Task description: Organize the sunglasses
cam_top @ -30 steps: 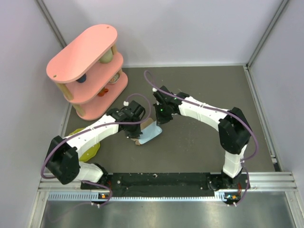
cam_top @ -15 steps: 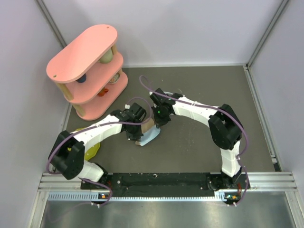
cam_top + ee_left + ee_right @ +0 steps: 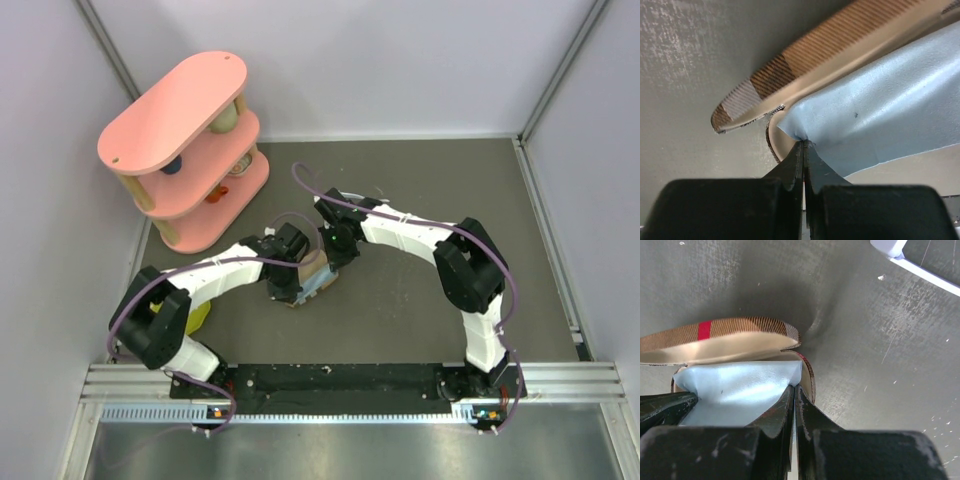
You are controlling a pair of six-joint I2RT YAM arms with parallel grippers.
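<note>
The brown plaid case [image 3: 312, 268] lies open on the table between my two grippers. Its lid shows in the left wrist view [image 3: 790, 75] and in the right wrist view [image 3: 715, 337]. The light blue cloth [image 3: 880, 110] is spread over the open case; it also shows in the right wrist view [image 3: 740, 390]. My left gripper [image 3: 804, 144] is shut on one corner of the cloth. My right gripper [image 3: 795, 386] is shut on the other corner. In the top view the left gripper [image 3: 287, 285] and the right gripper [image 3: 335, 250] flank the case. The sunglasses are hidden.
A pink three-tier shelf [image 3: 185, 150] holding small items stands at the back left. A yellow-green object [image 3: 197, 316] lies by the left arm. A white object [image 3: 890, 247] lies beyond the case. Walls enclose the table on three sides.
Both grippers have closed in on the case with the cloth between them. Both moved down, and less of the cloth shows from above.
</note>
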